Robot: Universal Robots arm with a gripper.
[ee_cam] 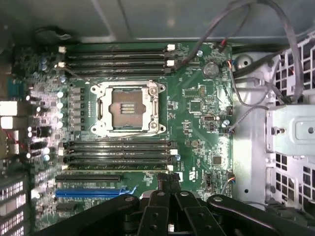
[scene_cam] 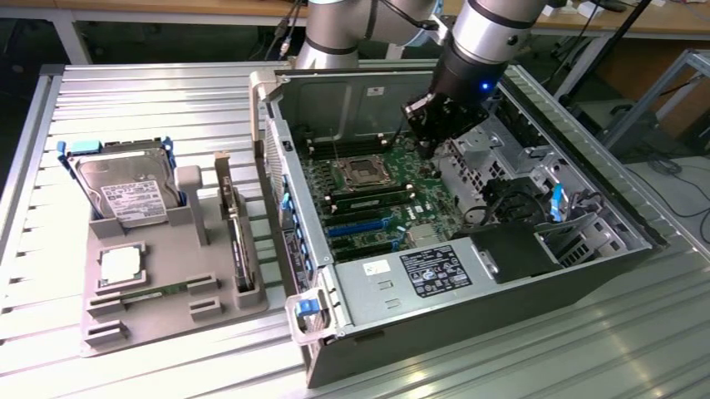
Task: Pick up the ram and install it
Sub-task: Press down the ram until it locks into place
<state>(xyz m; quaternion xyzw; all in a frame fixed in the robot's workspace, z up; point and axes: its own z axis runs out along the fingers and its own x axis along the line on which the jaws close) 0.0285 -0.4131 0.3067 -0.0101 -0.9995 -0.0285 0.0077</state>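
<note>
One ram (scene_cam: 150, 293), a thin green stick, lies flat in the grey holder tray (scene_cam: 166, 320) on the exterior view's left. In the wrist view a second thin green-gold strip (ee_cam: 118, 167) sits along the memory slot nearest my fingers; it looks like a ram seated there. My gripper (scene_cam: 428, 151) hangs inside the open computer case (scene_cam: 488, 274), above the green motherboard (ee_cam: 197, 128). Its black fingertips (ee_cam: 167, 178) are shut, just off the end of that slot row, with nothing visible between them. The CPU socket (ee_cam: 127, 108) is uncovered, with no chip in it.
The tray also carries an upright hard drive (scene_cam: 125, 187), a square silver CPU chip (scene_cam: 120, 264) and a standing expansion card (scene_cam: 235, 241). Loose cables (ee_cam: 256, 44) and a metal drive cage (ee_cam: 290, 132) crowd the case beside the board. More memory slots (ee_cam: 115, 56) lie beyond the socket.
</note>
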